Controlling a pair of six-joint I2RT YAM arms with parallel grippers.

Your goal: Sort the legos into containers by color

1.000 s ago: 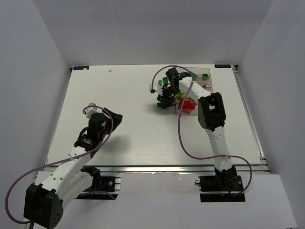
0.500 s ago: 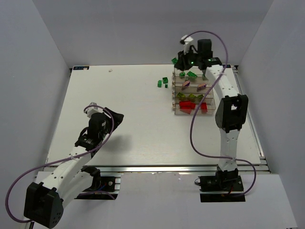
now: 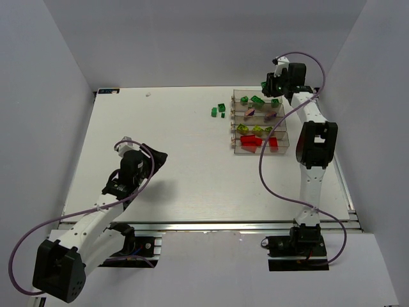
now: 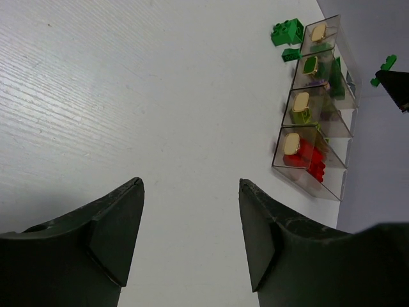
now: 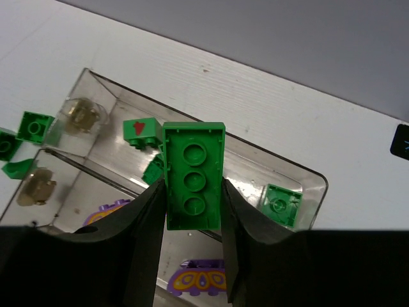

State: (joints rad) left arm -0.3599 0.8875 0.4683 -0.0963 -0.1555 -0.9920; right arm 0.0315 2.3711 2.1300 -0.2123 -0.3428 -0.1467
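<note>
My right gripper (image 5: 193, 195) is shut on a long green brick (image 5: 193, 174), underside up, held above the far bin of the clear four-bin block (image 3: 238, 121). That bin holds other green bricks (image 5: 278, 204). In the top view the right gripper (image 3: 271, 84) hangs over the block's far right end. The bins hold green (image 3: 257, 99), purple (image 3: 250, 112), yellow-green (image 3: 243, 128) and red bricks (image 3: 250, 142). Loose green bricks (image 3: 218, 110) lie on the table left of the block. My left gripper (image 4: 190, 211) is open and empty over bare table at the near left.
The white table (image 3: 179, 147) has grey walls around it and a metal rail at the near edge. The left wrist view shows the bin block (image 4: 313, 121) far ahead, with a loose green brick (image 4: 286, 32) beside it.
My right gripper has lifted a green brick from the loose pile left of the bins and carried it right, over the far green bin. The left arm has barely moved.
</note>
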